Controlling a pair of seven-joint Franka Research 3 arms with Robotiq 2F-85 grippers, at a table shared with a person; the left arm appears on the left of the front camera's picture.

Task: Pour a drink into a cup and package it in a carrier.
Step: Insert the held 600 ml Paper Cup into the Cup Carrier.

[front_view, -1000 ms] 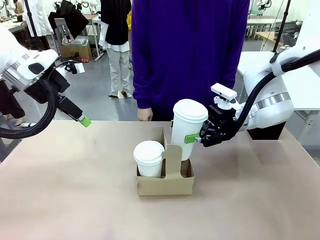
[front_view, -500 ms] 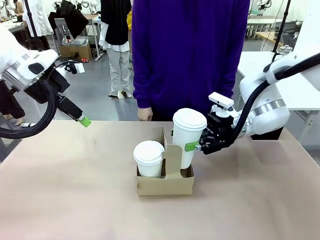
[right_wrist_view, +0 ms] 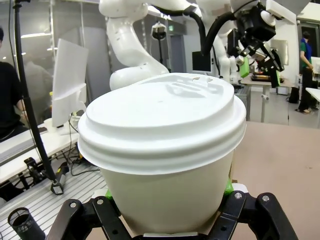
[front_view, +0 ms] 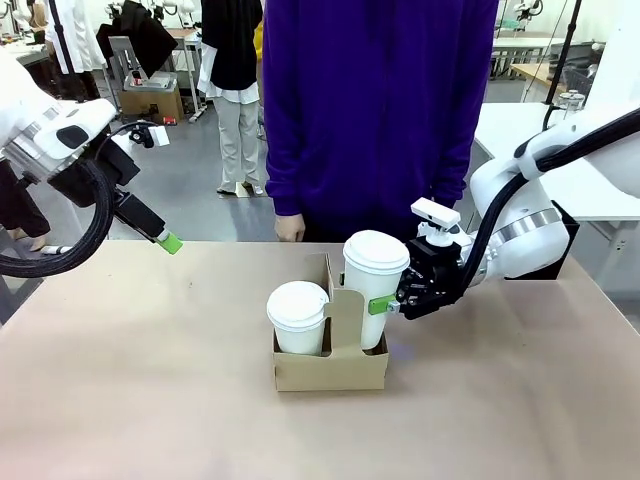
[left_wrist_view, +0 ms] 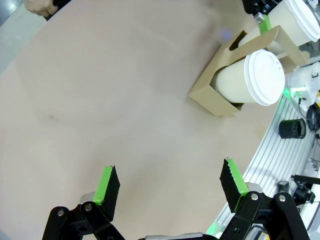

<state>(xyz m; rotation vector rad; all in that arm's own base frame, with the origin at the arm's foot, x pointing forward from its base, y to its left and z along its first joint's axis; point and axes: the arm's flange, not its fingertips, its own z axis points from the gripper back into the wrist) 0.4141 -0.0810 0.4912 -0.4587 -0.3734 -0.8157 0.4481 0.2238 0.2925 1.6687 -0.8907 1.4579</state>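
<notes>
The tall white lidded cup (front_view: 374, 285) is partway into the right slot of the brown cardboard carrier (front_view: 330, 368), and my right gripper (front_view: 384, 304) is shut on its side. From the right wrist, this cup (right_wrist_view: 162, 155) looms large between the fingers. A shorter lidded white cup (front_view: 298, 316) sits in the carrier's left slot. My left gripper (front_view: 170, 241) hangs open and empty above the table's left far edge. The left wrist view shows its fingers (left_wrist_view: 106, 186) apart, the carrier (left_wrist_view: 220, 87) and both cups far off. The drink's pitcher is out of view.
A person in a purple top (front_view: 380, 110) stands at the far edge, one hand (front_view: 290, 229) hanging near the table. The tan tabletop (front_view: 150, 380) lies bare around the carrier.
My right gripper has lowered the tall cup partway into the carrier's right slot. The left arm has not moved.
</notes>
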